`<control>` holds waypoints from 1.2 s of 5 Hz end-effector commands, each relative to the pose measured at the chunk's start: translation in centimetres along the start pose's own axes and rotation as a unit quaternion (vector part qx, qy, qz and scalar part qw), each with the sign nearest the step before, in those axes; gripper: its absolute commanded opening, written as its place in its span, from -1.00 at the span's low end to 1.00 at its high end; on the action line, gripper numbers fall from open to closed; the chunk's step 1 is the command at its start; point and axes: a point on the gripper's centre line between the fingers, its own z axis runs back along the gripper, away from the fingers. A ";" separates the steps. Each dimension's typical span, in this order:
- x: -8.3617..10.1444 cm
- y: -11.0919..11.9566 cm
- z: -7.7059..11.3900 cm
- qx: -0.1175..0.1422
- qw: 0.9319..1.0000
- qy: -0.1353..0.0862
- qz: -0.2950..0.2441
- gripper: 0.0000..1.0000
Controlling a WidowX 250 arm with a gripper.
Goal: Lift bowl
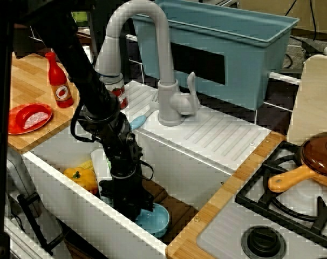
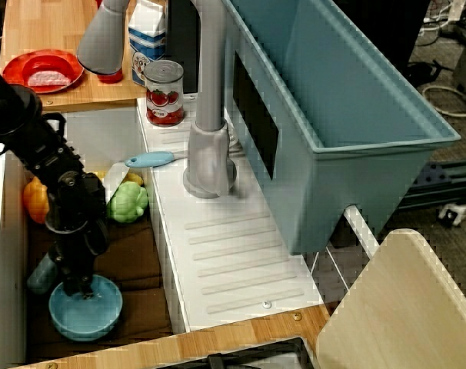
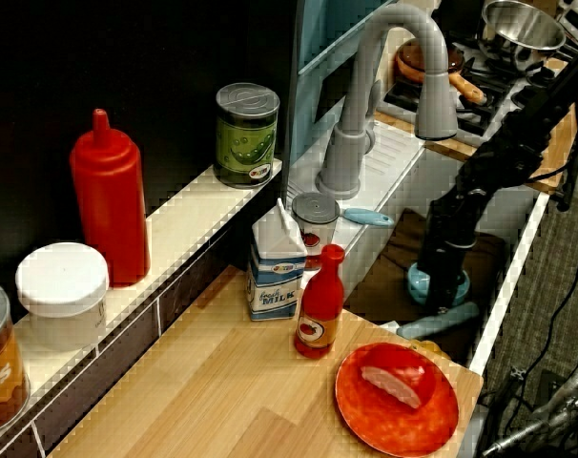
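Note:
The light-blue bowl (image 1: 157,221) (image 2: 91,311) (image 3: 423,282) sits on the brown sink floor near the front right corner. My black arm reaches steeply down into the sink. The gripper (image 1: 128,208) (image 2: 82,289) (image 3: 443,291) is at the bowl's rim, with its tip down inside the bowl on the side nearest the arm. The dark fingers overlap the rim, and whether they clamp it cannot be made out. The bowl looks level and appears to rest on the sink floor.
In the sink lie a yellow-orange pepper (image 2: 34,198), a green vegetable (image 2: 128,201) and a grey-blue cylinder (image 2: 41,274) close beside the bowl. The grey faucet (image 1: 152,65) arches over the sink. A red plate (image 1: 28,117), a ketchup bottle (image 1: 58,81) and a tomato can (image 2: 164,92) stand on the counter.

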 end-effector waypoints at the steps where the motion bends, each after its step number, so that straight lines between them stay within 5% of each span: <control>1: -0.2 0.1 5.2 -0.030 0.999 -0.021 -0.010 -1.00; 4: -1.4 -0.1 8.4 -0.060 0.998 -0.021 -0.016 -1.00; 6: -3.1 -2.4 11.3 -0.070 0.996 -0.021 -0.046 -1.00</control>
